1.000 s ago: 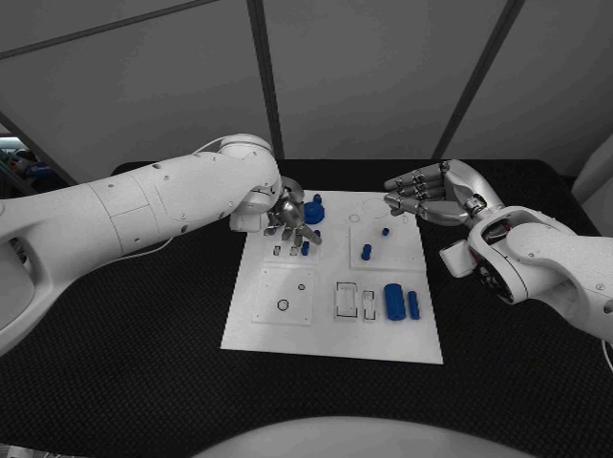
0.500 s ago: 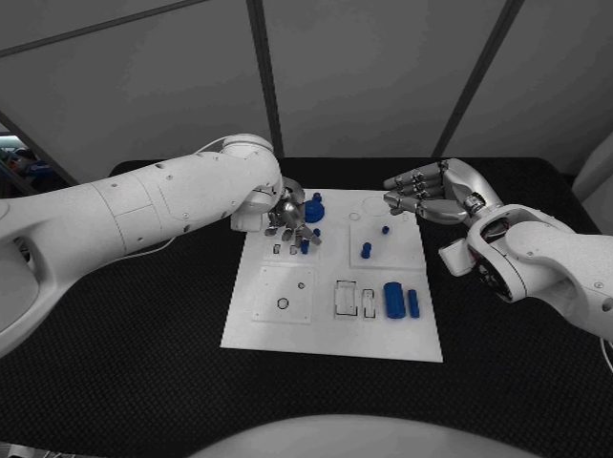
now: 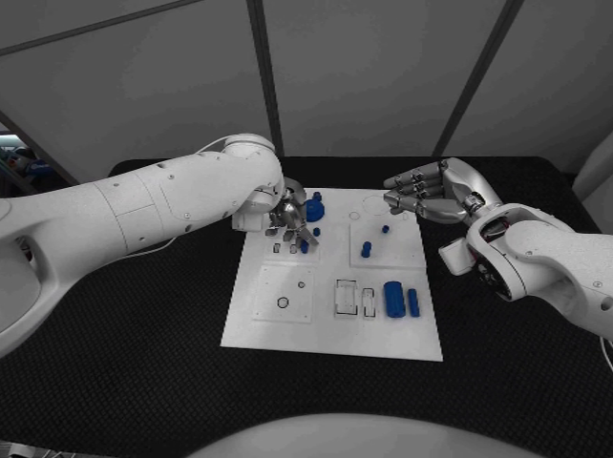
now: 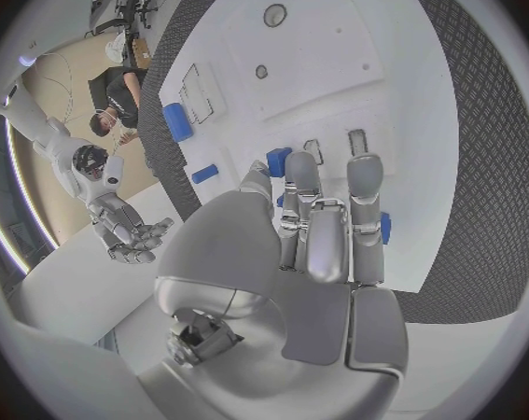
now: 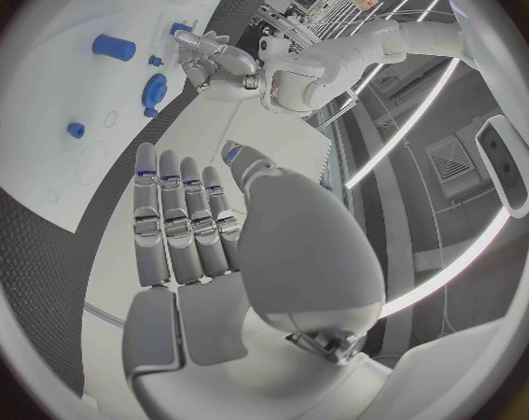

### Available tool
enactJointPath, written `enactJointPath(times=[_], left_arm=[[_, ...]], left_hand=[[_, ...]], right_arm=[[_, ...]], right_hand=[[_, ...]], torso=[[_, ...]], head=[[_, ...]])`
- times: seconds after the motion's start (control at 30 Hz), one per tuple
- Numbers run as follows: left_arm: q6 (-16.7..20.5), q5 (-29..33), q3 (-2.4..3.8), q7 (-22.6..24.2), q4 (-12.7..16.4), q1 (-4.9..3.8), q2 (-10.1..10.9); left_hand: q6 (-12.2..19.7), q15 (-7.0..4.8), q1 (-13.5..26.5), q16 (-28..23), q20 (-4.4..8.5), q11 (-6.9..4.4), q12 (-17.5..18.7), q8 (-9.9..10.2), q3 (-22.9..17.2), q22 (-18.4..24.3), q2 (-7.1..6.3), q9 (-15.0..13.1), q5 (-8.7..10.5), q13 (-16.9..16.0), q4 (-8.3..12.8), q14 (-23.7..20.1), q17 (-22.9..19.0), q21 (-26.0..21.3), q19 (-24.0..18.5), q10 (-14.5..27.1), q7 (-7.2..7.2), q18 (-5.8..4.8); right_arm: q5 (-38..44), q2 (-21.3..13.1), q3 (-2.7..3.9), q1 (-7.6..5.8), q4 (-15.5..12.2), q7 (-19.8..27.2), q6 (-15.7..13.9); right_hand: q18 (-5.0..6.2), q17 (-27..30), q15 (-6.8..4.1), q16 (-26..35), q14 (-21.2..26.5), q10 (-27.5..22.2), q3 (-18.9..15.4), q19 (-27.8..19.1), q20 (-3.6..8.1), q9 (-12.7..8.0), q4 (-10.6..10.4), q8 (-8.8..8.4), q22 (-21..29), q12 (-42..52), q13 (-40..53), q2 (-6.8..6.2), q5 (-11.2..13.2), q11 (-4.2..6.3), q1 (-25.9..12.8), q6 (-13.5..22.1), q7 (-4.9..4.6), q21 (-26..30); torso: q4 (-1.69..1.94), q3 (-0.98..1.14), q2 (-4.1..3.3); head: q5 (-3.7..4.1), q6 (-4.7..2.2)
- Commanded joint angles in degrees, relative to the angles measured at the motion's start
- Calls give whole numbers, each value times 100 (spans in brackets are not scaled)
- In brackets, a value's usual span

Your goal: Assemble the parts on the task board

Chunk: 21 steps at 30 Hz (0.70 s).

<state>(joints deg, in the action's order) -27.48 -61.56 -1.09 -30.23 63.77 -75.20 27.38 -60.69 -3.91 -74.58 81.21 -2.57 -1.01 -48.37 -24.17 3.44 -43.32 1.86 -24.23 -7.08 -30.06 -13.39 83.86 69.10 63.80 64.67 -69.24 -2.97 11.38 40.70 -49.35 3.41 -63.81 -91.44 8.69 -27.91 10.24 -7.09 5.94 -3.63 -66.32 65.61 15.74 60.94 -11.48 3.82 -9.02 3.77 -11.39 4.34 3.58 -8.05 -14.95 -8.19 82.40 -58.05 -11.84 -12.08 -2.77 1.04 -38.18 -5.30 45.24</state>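
Task board: the white task board (image 3: pixel 331 329) lies flat in the middle of the black tabletop (image 3: pixel 128 363), its long side running away from the robot.
Parts: blue parts stand or lie on the board; two long ones (image 3: pixel 400 301) lie side by side near its right edge, a short peg (image 3: pixel 366 252) stands further up, and a round blue part (image 3: pixel 313 210) sits at the far left corner.
Left hand: the left hand (image 3: pixel 287 220) hangs over the far left corner of the board, fingers pointing down among the small slots there.
Left hand state: in the left wrist view its fingers (image 4: pixel 323 224) are curled in side by side; a small blue part (image 4: pixel 385 228) shows just beside them, but whether it is pinched cannot be told.
Right hand: the right hand (image 3: pixel 431 196) hovers off the far right corner of the board, fingers together and lightly bent, holding nothing.
Key relation: the round blue part lies just to the right of the left hand, on the side towards the right hand; the left hand is clearly the nearer of the two.
Hidden: the left hand covers the board beneath it, so what sits under the fingertips is hard to make out.
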Motion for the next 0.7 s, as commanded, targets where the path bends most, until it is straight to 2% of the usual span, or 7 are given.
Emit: enactJointPath(times=[0.03, 0.2, 0.33, 0.4, 0.5, 0.57, 0.7], left_arm=[[-65, -11, 1, 23, 7, -4, -10], [44, 189, 2, 41, 13, -1, 8], [187, 416, 2, 71, 35, 5, 42], [288, 572, 2, 78, 60, 11, 75], [424, 773, 2, 73, 100, 15, 130], [525, 878, 2, 70, 139, 17, 180], [758, 1160, 3, 53, 266, 18, 332]], left_hand=[[55, -49, -154, -29, 22, -24, 2, -35, -129, -19, 72, -40, 2, 17, 59, 142, 13, 4, -21, 28, 25, -244], [133, -93, -591, -24, 64, -67, 67, -61, -665, -90, 254, -146, 61, 73, 312, 147, 27, 35, 0, 35, 60, -251], [156, -104, -705, -11, 89, -101, 119, -193, -1227, -164, 203, -323, 72, 128, 434, 159, 57, 72, 21, 0, 86, -263], [202, -110, -620, 4, 98, -106, 127, -288, -1600, -223, 69, -464, 69, 155, 440, 172, 90, 103, 43, -39, 96, -271], [324, -60, -223, 15, 108, -156, 122, -479, -2759, -315, -356, -807, 71, 212, 462, 188, 120, 141, 62, -104, 123, -283], [341, -110, 5, 20, 102, -118, 104, -539, -3178, -346, -566, -928, 75, 224, 516, 195, 135, 148, 67, -124, 85, -287], [348, -123, 267, 38, 110, -117, 82, -605, -3761, -413, -736, -1083, 33, 247, 688, 210, 174, 171, 93, -161, 107, -287]], right_arm=[[39, 11, 5, -10, 3, 4, 21], [40, 20, 5, -10, 18, -1, 31], [42, 28, 5, -10, 35, -6, 41], [43, 35, 5, -10, 49, -6, 46], [43, 41, 5, -10, 60, 16, 42], [44, 44, 4, -10, 67, 28, 43], [45, 41, 4, -9, 85, 52, 33]], right_hand=[[20, 5, 3, -2, 6, -12, -27, 7, -19, 3, 22, -10, 5, -18, -5, 10, -37, -21, -19, 29, -3, 26], [20, 9, 3, -2, 5, -11, -26, 10, -19, 3, 24, -10, 8, -18, -5, 12, -41, -22, -17, 29, -5, 29], [20, 15, 3, -3, 3, -11, -24, 13, -19, 3, 28, -10, 12, -19, -5, 14, -50, -23, -14, 31, -8, 33], [20, 15, 3, -3, 3, -11, -24, 13, -19, 3, 28, -10, 12, -19, -5, 14, -50, -23, -14, 31, -8, 33], [19, 23, 4, -3, 1, -13, -23, 17, -19, 3, 32, -11, 17, -21, -5, 15, -63, -26, -13, 33, -11, 38], [19, 27, 4, -3, 0, -13, -22, 20, -19, 2, 34, -12, 20, -22, -5, 17, -70, -27, -13, 34, -13, 41], [19, 27, 4, -3, 0, -13, -22, 20, -19, 2, 34, -12, 20, -22, -5, 17, -70, -27, -13, 34, -13, 41]], torso=[[5, -1, 2], [2, 0, 3], [9, -1, 5], [8, -1, 4], [11, 1, 4], [17, 2, 9], [25, -1, 18]], head=[[1, 7], [-4, 14], [-6, 19], [-13, 17], [-36, 11], [-45, 6], [-62, 9]])
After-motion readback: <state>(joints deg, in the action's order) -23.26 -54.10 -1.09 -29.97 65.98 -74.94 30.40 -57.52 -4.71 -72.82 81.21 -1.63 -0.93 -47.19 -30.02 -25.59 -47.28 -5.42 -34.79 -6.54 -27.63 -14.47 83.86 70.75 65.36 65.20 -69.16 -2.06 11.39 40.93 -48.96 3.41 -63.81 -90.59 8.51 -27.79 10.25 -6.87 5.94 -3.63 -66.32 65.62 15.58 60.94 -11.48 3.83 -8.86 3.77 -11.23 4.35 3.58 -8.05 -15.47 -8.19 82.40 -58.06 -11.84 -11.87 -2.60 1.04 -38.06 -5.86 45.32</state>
